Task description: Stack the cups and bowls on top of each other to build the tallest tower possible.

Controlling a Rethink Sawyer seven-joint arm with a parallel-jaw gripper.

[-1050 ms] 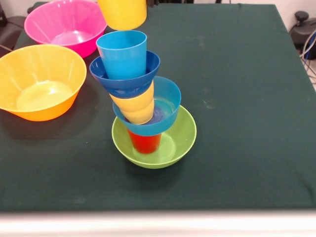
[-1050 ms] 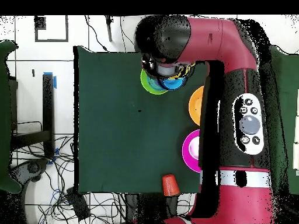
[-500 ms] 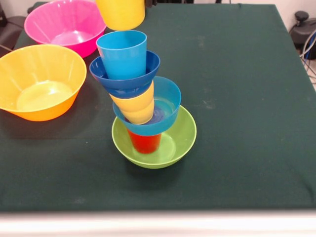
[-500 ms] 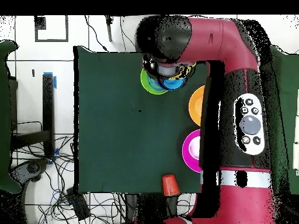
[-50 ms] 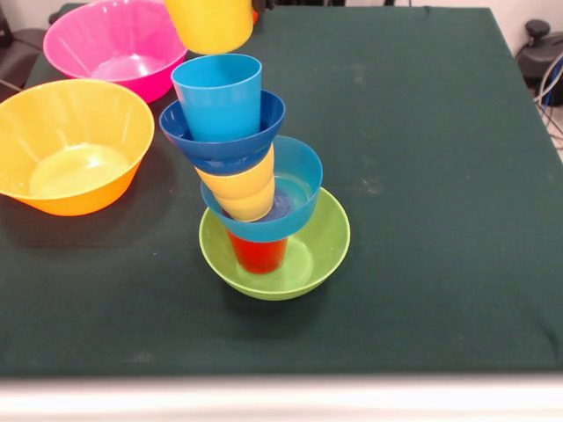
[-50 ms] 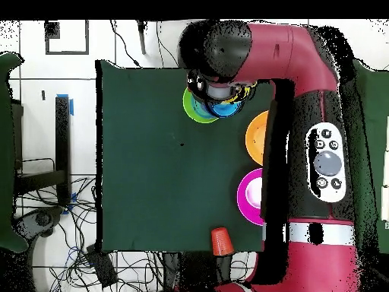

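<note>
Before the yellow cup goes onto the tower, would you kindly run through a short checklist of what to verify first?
1. Yellow cup above the light blue cup: ok, though slightly to the picture's left.
2. Light blue cup seated in the dark blue bowl: ok.
3. Tower upright: not ok, it leans to the picture's left above the green bowl.
4. Grip on the yellow cup: ok, the gripper holds it in the air.
5. Spare pieces clear of the tower: ok, the pink bowl and yellow-orange bowl sit apart.

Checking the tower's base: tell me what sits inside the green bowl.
A red plastic cup stands inside the round green plastic bowl, carrying the light blue bowl. That bowl covers the cup's top.
</note>
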